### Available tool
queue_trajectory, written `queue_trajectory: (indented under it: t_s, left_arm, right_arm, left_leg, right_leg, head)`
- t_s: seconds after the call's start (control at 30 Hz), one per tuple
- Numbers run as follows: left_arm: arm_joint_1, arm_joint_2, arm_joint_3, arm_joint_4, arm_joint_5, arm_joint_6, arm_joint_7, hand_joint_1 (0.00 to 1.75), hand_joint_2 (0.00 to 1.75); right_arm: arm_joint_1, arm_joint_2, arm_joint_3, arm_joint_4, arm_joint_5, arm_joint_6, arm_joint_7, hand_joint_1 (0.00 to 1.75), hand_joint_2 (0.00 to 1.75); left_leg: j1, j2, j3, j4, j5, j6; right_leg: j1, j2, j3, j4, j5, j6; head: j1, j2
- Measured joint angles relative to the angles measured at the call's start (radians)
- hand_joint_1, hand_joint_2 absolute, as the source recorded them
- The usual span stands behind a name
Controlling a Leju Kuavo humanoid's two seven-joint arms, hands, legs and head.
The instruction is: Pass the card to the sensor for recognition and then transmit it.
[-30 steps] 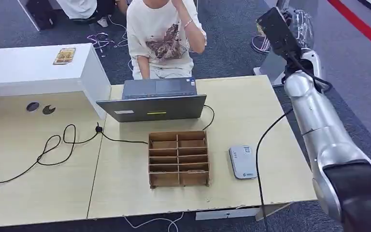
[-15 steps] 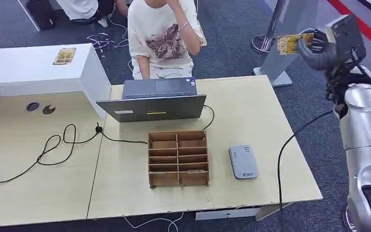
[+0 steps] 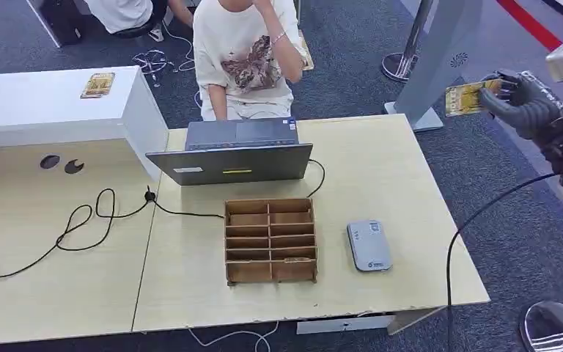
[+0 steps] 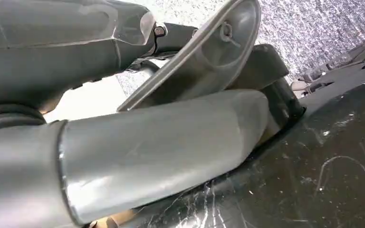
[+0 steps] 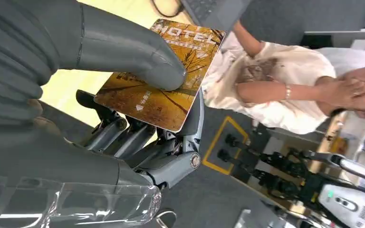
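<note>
My right hand (image 3: 522, 103) is raised off the table's right side, over the carpet, and grips a yellow hotel card (image 3: 465, 98). In the right wrist view the thumb (image 5: 138, 57) presses the card (image 5: 161, 80) flat against the dark fingers (image 5: 138, 137) under it. The grey card sensor (image 3: 369, 246) lies on the wooden table (image 3: 381, 169), right of a wooden compartment box (image 3: 271, 240) and well below and left of the card. My left hand (image 4: 161, 147) is a close grey shape beside dark body parts; how its fingers lie is unclear.
An open laptop (image 3: 234, 152) stands behind the box, with a seated person (image 3: 245, 55) behind it. A black cable (image 3: 95, 220) runs across the left table. A second yellowish card (image 3: 98, 84) lies on the white counter (image 3: 37, 110). A grey stand (image 3: 429, 73) rises beyond the table's far right corner.
My right arm has swung right and down with the card, from above the table's far right corner to out over the carpet. Nothing on the table has moved.
</note>
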Motion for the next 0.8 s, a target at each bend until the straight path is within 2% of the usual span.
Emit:
queue_trajectory:
  t_s: [0.43, 0.8]
  left_arm:
    - [0.0, 0.0, 0.0, 0.0, -0.007, 0.007, 0.005, 0.0, 0.0]
    - [0.0, 0.0, 0.0, 0.0, -0.009, 0.007, 0.006, 0.0, 0.0]
  right_arm:
    - [0.073, -0.025, 0.14, 0.002, 0.01, -0.039, 0.018, 1.75, 1.75]
    - [0.112, -0.075, 0.19, -0.011, -0.044, -0.023, 0.034, 1.75, 1.75]
  left_leg:
    - [0.0, 0.0, 0.0, 0.0, 0.0, 0.0]
    - [0.0, 0.0, 0.0, 0.0, 0.0, 0.0]
  right_leg:
    - [0.0, 0.0, 0.0, 0.0, 0.0, 0.0]
    - [0.0, 0.0, 0.0, 0.0, 0.0, 0.0]
  head:
    - [0.0, 0.0]
    - [0.0, 0.0]
